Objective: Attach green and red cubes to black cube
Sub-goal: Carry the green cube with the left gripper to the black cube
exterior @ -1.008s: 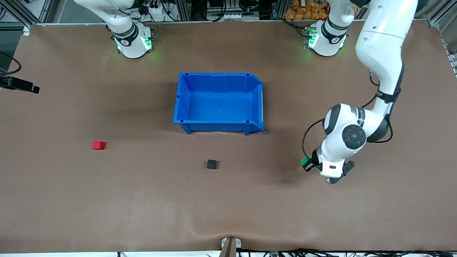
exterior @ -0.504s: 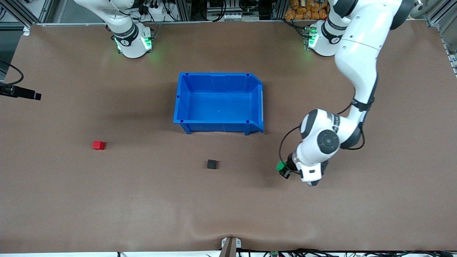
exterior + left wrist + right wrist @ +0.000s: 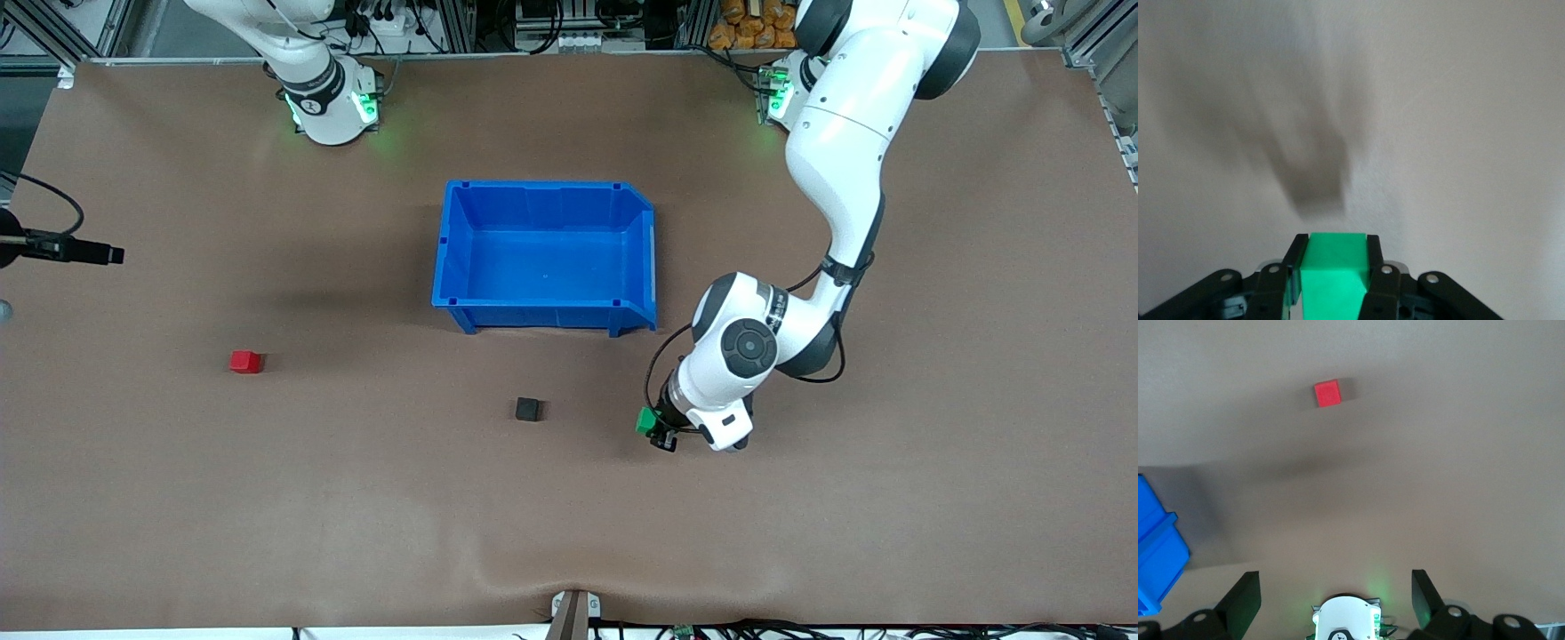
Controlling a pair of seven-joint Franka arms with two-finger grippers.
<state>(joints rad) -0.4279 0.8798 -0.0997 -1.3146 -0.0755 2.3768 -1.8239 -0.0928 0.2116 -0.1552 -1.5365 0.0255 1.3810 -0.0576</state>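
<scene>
My left gripper [image 3: 655, 430] is shut on the green cube [image 3: 646, 420] and holds it over the bare table, off the black cube [image 3: 527, 409] toward the left arm's end. In the left wrist view the green cube [image 3: 1334, 273] sits clamped between both fingers [image 3: 1295, 259]. The black cube does not show there. The red cube [image 3: 244, 361] lies alone toward the right arm's end and also shows in the right wrist view [image 3: 1327, 393]. My right gripper [image 3: 1335, 600] is open and empty, high over the table away from its own base.
An empty blue bin [image 3: 542, 186] stands mid-table, farther from the front camera than the black cube; a corner of it shows in the right wrist view [image 3: 1155, 553]. A black part of the right hand [image 3: 84, 252] shows at the table's edge.
My left gripper has carried the green cube steadily toward the black cube, closing about half the gap. The black part of the right hand has shifted slightly. The cubes on the table have not moved.
</scene>
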